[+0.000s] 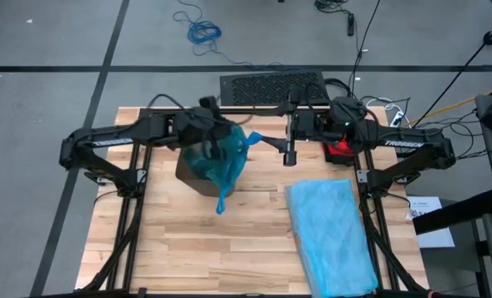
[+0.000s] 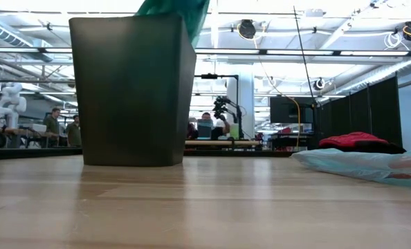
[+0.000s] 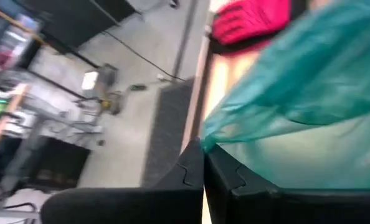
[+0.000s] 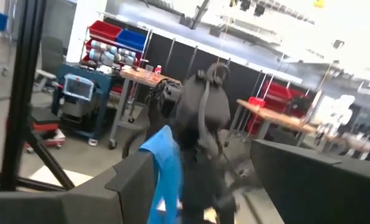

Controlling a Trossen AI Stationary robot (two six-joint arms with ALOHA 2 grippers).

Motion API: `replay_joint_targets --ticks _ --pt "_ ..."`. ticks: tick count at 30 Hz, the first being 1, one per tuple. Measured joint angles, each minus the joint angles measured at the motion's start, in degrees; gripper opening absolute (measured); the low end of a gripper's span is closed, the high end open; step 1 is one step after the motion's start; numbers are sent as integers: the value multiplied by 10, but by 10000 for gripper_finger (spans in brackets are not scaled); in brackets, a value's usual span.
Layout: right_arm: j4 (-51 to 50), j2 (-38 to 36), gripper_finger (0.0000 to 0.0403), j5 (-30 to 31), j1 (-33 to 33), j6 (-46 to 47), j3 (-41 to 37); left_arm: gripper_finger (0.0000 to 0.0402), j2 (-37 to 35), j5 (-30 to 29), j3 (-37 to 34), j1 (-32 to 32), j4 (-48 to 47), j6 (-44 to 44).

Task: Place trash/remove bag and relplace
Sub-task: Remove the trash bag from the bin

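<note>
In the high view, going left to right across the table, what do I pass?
Left pincer gripping the teal bag over the bin → right pincer, part open, with the bag's blue drawstring over one finger → red glove at the back → pale blue bag lying flat at the front right.

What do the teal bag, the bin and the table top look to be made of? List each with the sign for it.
Teal bag: thin translucent plastic, glossy and crinkled; light passes through it where the left hand pinches it.
Bin: probably moulded plastic, dark, matte, smooth-walled; metal can't be ruled out.
Table top: pale wood in glued strips, butcher-block style, with a faint sheen.
</note>
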Motion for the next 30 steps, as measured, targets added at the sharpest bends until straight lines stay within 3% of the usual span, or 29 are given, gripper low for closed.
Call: replay_joint_targets --ticks 11,21,30 --pt "25 0 247 7 1 -72 0 1 -76 -68 12 0 -6 17" --pt "22 -18 247 194 0 -157 0 0 -113 -100 15 0 -2 27" --pt "20 -26 247 214 0 -166 0 0 -117 -131 81 3 10 52"
